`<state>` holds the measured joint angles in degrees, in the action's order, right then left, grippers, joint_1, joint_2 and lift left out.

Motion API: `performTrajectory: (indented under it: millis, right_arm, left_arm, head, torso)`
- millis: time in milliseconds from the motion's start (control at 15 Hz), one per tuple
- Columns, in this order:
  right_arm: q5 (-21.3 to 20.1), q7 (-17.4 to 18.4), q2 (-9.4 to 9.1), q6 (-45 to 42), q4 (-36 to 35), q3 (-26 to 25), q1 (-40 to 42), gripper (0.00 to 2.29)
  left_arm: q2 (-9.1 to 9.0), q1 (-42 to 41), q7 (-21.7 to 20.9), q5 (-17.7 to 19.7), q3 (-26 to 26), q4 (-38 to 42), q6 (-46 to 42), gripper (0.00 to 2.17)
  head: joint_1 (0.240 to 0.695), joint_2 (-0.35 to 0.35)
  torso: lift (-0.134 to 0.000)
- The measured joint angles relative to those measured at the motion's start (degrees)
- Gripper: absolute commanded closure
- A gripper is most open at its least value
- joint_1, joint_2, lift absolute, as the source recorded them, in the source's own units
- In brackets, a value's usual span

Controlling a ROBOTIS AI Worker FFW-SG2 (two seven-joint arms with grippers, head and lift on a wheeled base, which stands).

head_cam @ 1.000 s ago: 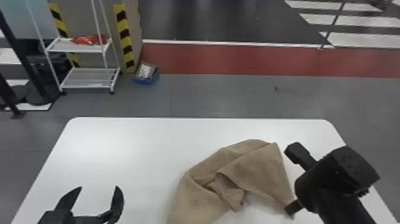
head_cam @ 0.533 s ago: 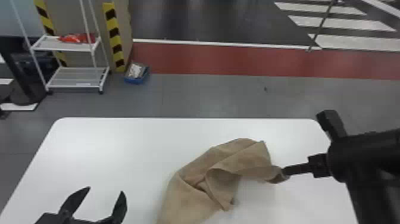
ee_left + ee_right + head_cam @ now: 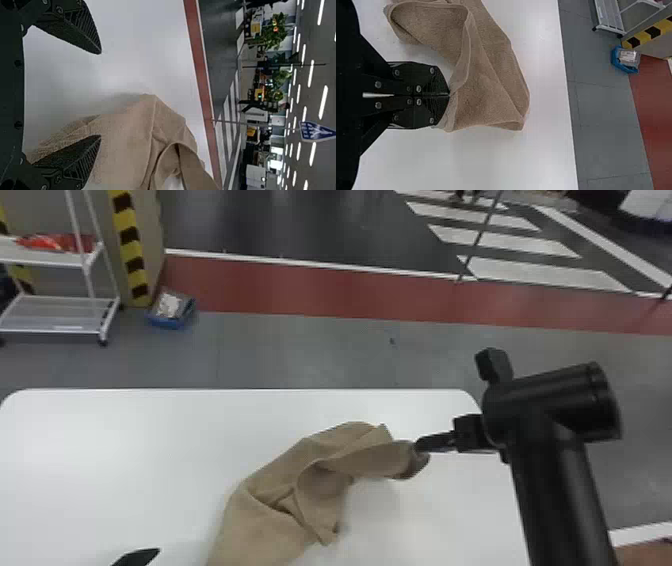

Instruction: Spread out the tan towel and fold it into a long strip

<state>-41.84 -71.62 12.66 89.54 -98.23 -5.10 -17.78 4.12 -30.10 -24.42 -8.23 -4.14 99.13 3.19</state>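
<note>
The tan towel lies rumpled on the white table, folds bunched in its middle. My right gripper is at the towel's right end, which it lifts a little. In the right wrist view, my right gripper is shut on an edge of the towel. At the head view's bottom left, one fingertip of my left gripper stands left of the towel. In the left wrist view, my left gripper is open, its fingers wide apart, one of them in front of the towel.
The white table has its far edge beyond the towel. On the floor behind stand a white rack and a blue bin, both at the left.
My right gripper has closed on the towel's right corner and drawn it up and inward, the arm now farther round to the right. The head view has shifted, so less of my left gripper shows.
</note>
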Motion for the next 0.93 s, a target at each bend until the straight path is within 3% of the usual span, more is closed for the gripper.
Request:
performTrajectory:
  millis: [267,400,467,667,733,933]
  right_arm:
    - [0.0,0.3,0.06,0.1,1.0,-0.2,-0.5,1.78]
    - [0.0,0.3,0.14,0.1,1.5,-0.6,-0.5,1.78]
    - [0.1,0.3,0.15,0.1,1.7,-0.7,-0.5,1.78]
    - [0.3,0.3,0.13,0.1,1.7,-1.0,-0.3,1.78]
    - [0.5,0.3,0.16,0.1,1.7,-1.5,-0.3,1.78]
    - [0.8,0.3,0.76,0.1,1.7,-3.1,0.0,1.78]
  left_arm:
    - [0.01,0.0,-5.6,-0.7,-1.1,0.7,4.5,0.14]
    - [-0.01,0.4,-5.8,-0.8,-1.8,0.7,6.4,0.21]
    - [-0.13,1.1,-5.7,-1.1,-2.4,0.0,7.3,0.39]
    - [-0.31,3.6,-5.7,-1.8,-3.4,-1.3,16.8,1.84]
    - [-0.26,3.9,-5.4,-1.8,-3.0,-1.1,19.0,2.14]
    - [-0.24,2.1,-5.2,-0.5,0.2,3.1,21.9,2.14]
  head:
    - [0.695,-0.313]
    - [0.695,-0.330]
    - [0.695,-0.336]
    - [0.695,-0.343]
    - [0.695,-0.337]
    - [0.695,-0.315]
  torso:
    - [0.000]
    - [0.000]
    - [0.000]
    - [0.000]
    - [0.000]
    - [0.000]
